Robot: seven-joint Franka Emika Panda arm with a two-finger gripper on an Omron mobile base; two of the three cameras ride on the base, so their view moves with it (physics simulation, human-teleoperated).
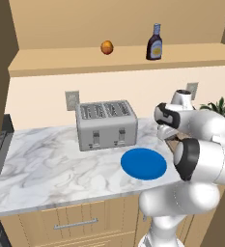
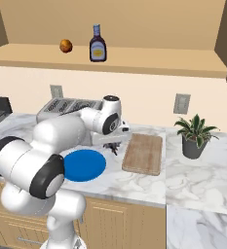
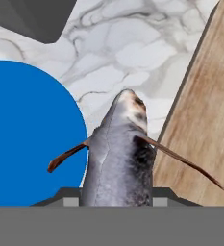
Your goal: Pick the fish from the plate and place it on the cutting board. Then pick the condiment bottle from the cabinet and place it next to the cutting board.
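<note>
A: What is the gripper (image 3: 116, 202) doing?

B: Its jaws are clamped on the fish (image 3: 117, 158). From the hand camera, the grey body rises between the finger tips, and the thin fins stick out to both sides.

A: Where is the fish, then?

B: It is lifted above the marble counter (image 3: 128, 48), between the blue plate (image 3: 31, 134) and the cutting board (image 3: 205, 125). It is already off the plate but not yet over the board, I think.

A: So the first part is half done?

B: Yes, in my judgement. The fish must travel a little more toward the board and be released there.

A: And farther back?

B: Behind the plate stands the toaster (image 1: 106, 125). Higher, in the cabinet (image 1: 123, 60), the condiment bottle (image 1: 154, 43) is upright on the shelf, well apart from an orange fruit (image 1: 107, 47). The bottle step is not started.
</note>
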